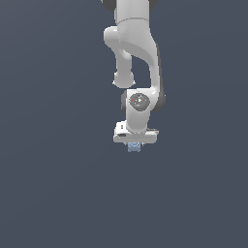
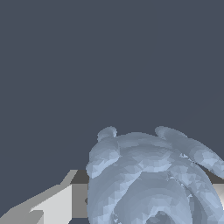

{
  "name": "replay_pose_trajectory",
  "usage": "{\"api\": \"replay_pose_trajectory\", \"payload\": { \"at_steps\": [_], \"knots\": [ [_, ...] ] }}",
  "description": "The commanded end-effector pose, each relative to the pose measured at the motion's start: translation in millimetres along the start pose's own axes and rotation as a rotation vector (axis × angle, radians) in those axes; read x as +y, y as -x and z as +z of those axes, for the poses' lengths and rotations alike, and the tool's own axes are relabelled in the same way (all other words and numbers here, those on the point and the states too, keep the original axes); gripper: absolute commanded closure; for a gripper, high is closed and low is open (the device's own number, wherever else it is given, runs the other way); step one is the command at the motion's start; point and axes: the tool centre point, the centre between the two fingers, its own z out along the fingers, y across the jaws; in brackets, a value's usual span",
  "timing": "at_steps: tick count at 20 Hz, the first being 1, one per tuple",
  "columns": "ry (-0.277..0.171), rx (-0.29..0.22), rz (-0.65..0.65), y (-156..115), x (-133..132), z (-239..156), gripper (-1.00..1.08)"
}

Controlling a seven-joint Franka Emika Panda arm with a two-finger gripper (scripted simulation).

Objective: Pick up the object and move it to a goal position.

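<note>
1. The gripper [image 1: 135, 145] hangs straight down from the white arm [image 1: 140, 53], a little below the middle of the exterior view. Its fingers are almost wholly hidden there by the hand's body, so that view alone does not show how the jaws stand.
2. The wrist view helps: a pale finger [image 2: 48, 205] sits against one side of the block and a sliver of another shows at the far side. I judge the gripper clamped on the block, though the contact faces themselves are hidden.
3. The block [image 1: 134, 147] is a small, pale blue-grey, lumpy thing peeking out just under the hand in the exterior view. In the wrist view it [image 2: 153, 179] fills the near corner, its bumpy ridges close to the lens.
4. Around it is only flat dark grey-blue; no table edge, shadow or goal marker can be made out, so I cannot tell whether the block is lifted or resting on a surface.
5. Step in hand, as I judge it: the grasp is made and the carry to the goal is the stage at hand.
6. The next move calls for a steady grip and a smooth path, since so small and knobbly a piece could twist or slip between flat pads.
7. No brand, label or writing is readable anywhere.
</note>
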Motion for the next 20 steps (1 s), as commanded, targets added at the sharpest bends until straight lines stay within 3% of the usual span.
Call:
{"api": "replay_pose_trajectory", "payload": {
  "at_steps": [1, 20],
  "knots": [
    [0.0, 0.001, -0.001, -4, -4, -2, 1.08],
    [0.0, 0.001, -0.001, -74, -69, -28, 1.08]
  ]
}}
